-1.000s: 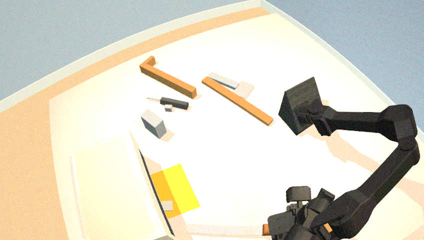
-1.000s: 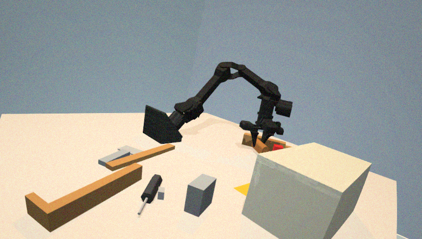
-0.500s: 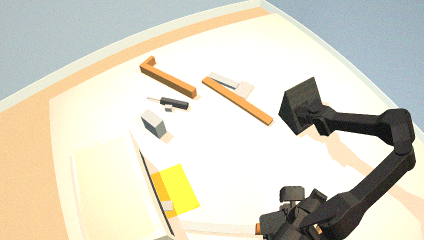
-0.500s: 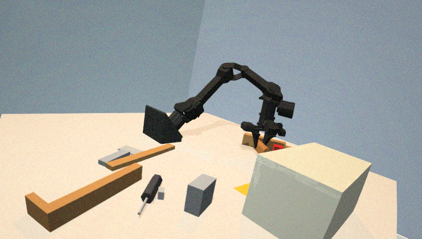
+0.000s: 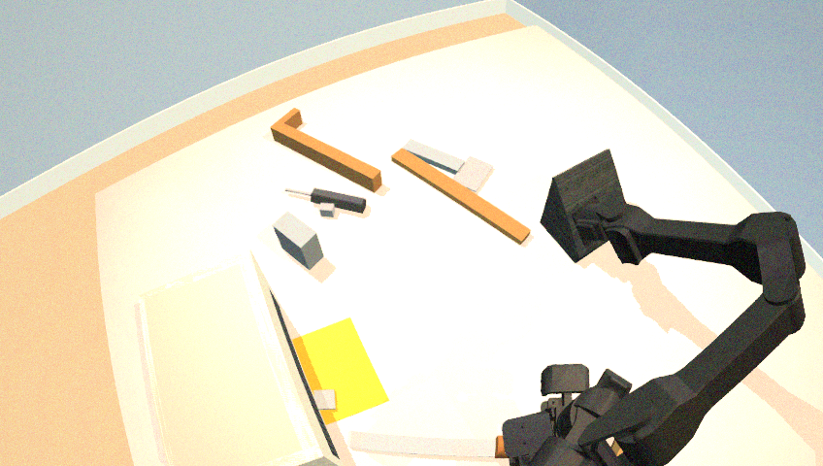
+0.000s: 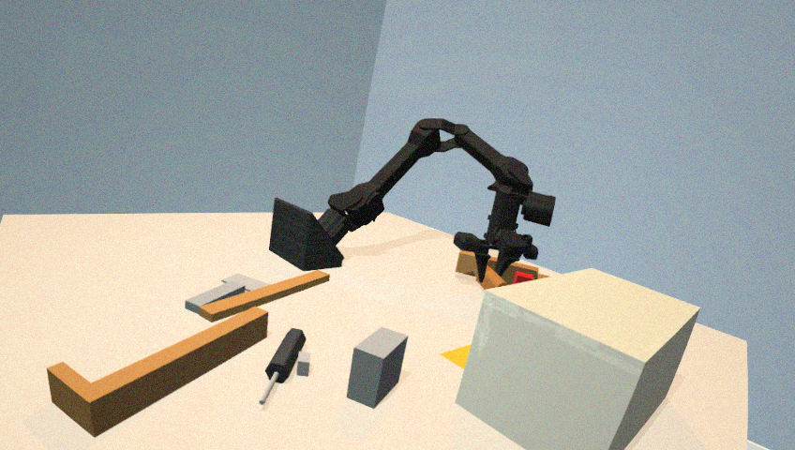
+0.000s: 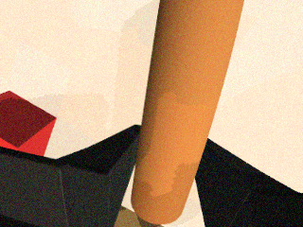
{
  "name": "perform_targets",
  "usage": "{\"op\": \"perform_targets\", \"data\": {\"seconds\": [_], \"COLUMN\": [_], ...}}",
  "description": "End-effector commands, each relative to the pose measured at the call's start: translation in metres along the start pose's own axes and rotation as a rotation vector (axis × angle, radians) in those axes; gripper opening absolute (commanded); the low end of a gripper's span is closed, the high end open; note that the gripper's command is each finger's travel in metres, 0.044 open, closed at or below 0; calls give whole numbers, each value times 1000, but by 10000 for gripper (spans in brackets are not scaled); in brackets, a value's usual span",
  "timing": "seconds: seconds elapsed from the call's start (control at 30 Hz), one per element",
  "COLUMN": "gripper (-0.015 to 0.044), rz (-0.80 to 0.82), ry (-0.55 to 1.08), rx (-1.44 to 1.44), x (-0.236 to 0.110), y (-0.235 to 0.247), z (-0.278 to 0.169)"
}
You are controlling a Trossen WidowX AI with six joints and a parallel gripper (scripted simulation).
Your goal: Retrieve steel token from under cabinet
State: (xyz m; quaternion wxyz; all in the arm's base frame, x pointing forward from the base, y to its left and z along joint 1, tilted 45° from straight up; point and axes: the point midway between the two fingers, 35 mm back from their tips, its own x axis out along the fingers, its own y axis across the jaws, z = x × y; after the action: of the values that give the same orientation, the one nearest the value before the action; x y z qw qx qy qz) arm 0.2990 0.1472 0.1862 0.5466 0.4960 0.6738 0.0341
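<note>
The steel token (image 5: 326, 399) is a small pale grey square on the yellow marked area (image 5: 354, 357) (image 6: 456, 355), right at the front edge of the cream cabinet (image 5: 202, 369) (image 6: 547, 356). The cabinet's edge meets its left side in the top view, so whether all of it is out from under is unclear. My gripper (image 6: 490, 274) (image 7: 167, 136) is shut on the round orange handle (image 7: 189, 71) of a tool. A long pale flat blade (image 5: 427, 444) runs from the handle toward the cabinet, just below the yellow area in the top view. The fingertips are hidden in the top view.
A red block (image 6: 524, 277) (image 7: 28, 120) and a brown block (image 6: 467, 262) are near the gripper. An L-shaped wooden bar (image 5: 329, 154) (image 6: 178, 359), straight wooden stick (image 5: 462, 196) (image 6: 267, 295), screwdriver (image 5: 338, 200) (image 6: 286, 353) and grey block (image 5: 298, 239) (image 6: 376, 365) lie farther off.
</note>
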Motion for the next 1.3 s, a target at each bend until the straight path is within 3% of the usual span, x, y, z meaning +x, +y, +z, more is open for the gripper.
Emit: {"op": "perform_targets", "data": {"seconds": [0.0, 0.07, 0.13, 0.23, 0.77, 0.87, 1.23, 1.27], "gripper": [157, 200, 200, 270, 270, 191, 118, 92], "rz": [0, 0, 1, 3, 5, 9, 9, 9], "ry": [0, 5, 4, -11, -18, -17, -17, -17], "rx": [0, -2, -2, -2, 0, -8, -8, -8], "x": [0, 1, 0, 0, 14, 12, 12, 12], "y": [0, 0, 1, 1, 1, 3, 3, 3], "z": [0, -1, -1, -1, -2, -2, -2, -2]}}
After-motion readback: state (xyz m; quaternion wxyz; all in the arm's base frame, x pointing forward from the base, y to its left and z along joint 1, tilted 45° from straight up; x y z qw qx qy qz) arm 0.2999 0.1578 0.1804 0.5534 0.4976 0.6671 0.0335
